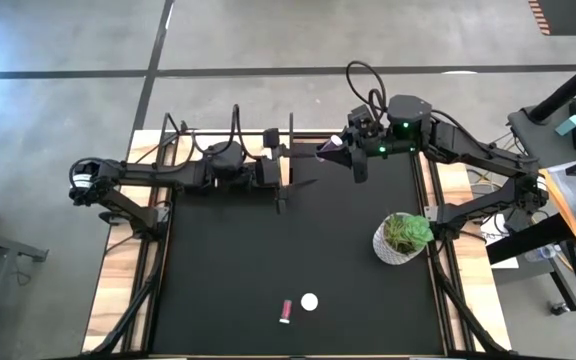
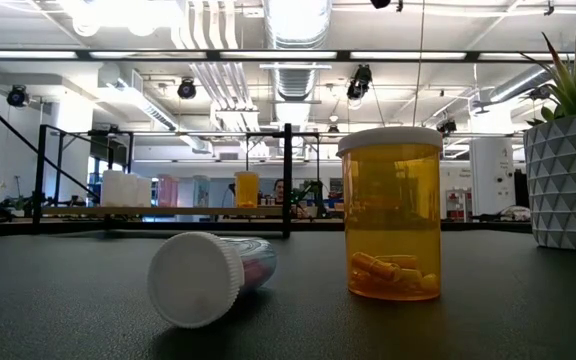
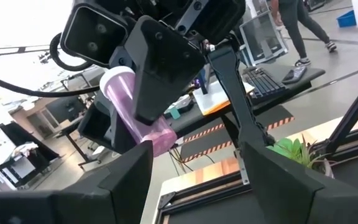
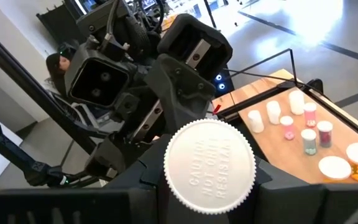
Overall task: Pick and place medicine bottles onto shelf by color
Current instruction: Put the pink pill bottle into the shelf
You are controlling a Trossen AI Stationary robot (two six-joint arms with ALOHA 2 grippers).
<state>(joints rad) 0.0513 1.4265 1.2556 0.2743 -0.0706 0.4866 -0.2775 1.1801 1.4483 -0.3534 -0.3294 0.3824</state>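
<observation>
Currently the pink bottle (image 3: 138, 115) is clamped in the right claw (image 1: 336, 151), lifted above the table's (image 1: 228, 290) far edge, white cap (image 4: 209, 167) facing the wrist camera. Left claw (image 1: 286, 172) hangs just beside it, fingers apart, empty. Near the table's front edge: an orange bottle (image 2: 391, 214) upright, another bottle (image 2: 208, 276) lying beside it. Shelf (image 4: 291, 143) carries several bottles (image 4: 309, 142).

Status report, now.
Right gripper shut on pink bottle, facing left gripper, which is open. Orange bottle upright on mat, second pink bottle lying beside it. Nothing seen in the way.
</observation>
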